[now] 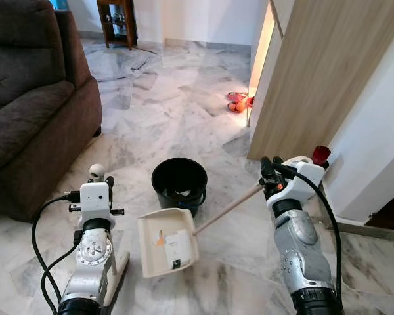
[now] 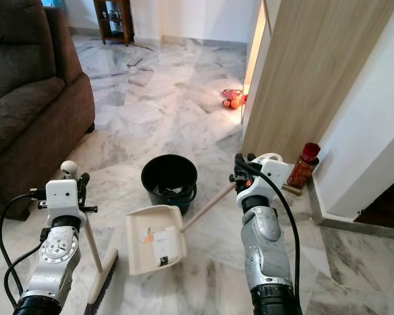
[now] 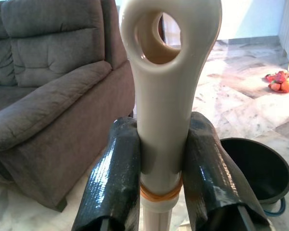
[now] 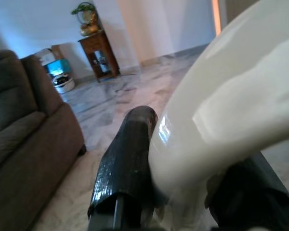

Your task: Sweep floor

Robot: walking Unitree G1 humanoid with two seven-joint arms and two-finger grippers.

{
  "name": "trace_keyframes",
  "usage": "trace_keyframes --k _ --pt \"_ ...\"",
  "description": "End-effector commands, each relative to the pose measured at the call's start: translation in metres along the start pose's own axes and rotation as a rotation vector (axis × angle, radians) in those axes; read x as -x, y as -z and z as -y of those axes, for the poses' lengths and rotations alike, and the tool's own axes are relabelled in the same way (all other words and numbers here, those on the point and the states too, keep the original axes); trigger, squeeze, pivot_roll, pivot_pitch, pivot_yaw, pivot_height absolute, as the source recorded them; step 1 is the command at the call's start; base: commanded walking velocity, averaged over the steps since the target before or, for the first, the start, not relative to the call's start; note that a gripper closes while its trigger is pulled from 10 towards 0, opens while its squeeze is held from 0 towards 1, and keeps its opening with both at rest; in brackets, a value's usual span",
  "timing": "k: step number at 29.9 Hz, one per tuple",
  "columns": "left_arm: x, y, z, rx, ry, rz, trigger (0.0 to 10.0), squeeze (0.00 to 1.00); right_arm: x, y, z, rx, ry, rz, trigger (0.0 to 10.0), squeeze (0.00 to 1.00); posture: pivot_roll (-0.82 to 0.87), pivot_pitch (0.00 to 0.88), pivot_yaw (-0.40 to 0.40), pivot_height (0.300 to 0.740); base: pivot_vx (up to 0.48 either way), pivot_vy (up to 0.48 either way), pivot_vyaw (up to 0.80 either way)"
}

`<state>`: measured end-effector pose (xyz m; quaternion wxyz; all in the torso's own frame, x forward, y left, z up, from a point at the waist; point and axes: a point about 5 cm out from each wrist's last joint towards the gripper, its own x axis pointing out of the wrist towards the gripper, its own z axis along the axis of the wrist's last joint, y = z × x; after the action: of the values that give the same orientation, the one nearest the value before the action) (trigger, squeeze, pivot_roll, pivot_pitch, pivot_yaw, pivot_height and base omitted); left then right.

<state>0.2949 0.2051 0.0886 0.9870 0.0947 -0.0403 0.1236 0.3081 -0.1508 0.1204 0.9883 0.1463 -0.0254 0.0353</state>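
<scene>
Left wrist view: left claw (image 3: 163,159) clenched on cream plastic broom handle (image 3: 166,96), black fingers (image 3: 111,178) pressed to either side just below hanging-hole tip. Head views: broom handle upright in front of left arm, shaft running down to dark bristle head (image 2: 105,282) resting on grey-veined marble floor (image 1: 177,105) beside left arm.

Right claw (image 2: 238,176) grasping top of pale wooden dustpan handle (image 2: 207,205); right wrist view confirms fingers closed around cream grip. Long axis of handle slanted, running from right claw down and leftward to cream plastic dustpan (image 1: 166,241), lying flat on floor between the two arms, mouth toward left arm. White paper scrap (image 1: 178,244) and small orange bit (image 1: 159,240) already lying in pan.

Black round plastic bucket (image 1: 179,182) on floor just beyond pan's far edge, a few scraps visible inside. Brown fabric sofa (image 1: 33,98) to left, wooden cabinet panel (image 1: 315,72) to right, red bottle (image 2: 303,165) at wall base.

Judgement: collected debris ready for tipping. Bucket lies straight ahead of pan, roughly midway between arms; next move likely lift pan by slanted handle and tilt over bucket rim. Risk: scraps sliding off open mouth during lift.
</scene>
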Motion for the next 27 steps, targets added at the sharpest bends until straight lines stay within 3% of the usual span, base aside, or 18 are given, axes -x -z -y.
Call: trace_keyframes --k 1,6,12,22,27 --pt "-0.004 -0.009 -0.002 -0.021 -0.002 0.057 10.0 0.00 0.001 -0.018 -0.004 -0.001 -0.034 0.063 10.0 0.00 0.10 0.000 -0.033 0.740 0.000 0.000 0.00" --pt "-0.005 -0.008 -0.002 -0.024 -0.005 0.057 10.0 0.00 0.002 -0.032 -0.001 -0.010 0.008 0.125 10.0 0.00 0.10 0.000 -0.033 0.740 0.000 0.000 0.00" --pt "-0.002 -0.005 -0.011 -0.046 -0.018 0.060 10.0 0.00 -0.007 -0.068 -0.015 -0.053 0.014 0.274 10.0 0.00 0.10 0.000 -0.028 0.740 0.000 0.000 0.00" --pt "0.003 -0.006 -0.005 -0.071 -0.002 0.085 10.0 0.00 -0.017 -0.075 -0.033 -0.052 0.013 0.335 10.0 0.00 0.11 0.000 -0.033 0.740 0.000 0.000 0.00" --pt "0.003 -0.006 -0.009 -0.084 -0.024 0.094 10.0 0.00 -0.018 -0.080 -0.034 -0.056 0.019 0.362 10.0 0.00 0.11 0.000 -0.033 0.740 0.000 0.000 0.00"
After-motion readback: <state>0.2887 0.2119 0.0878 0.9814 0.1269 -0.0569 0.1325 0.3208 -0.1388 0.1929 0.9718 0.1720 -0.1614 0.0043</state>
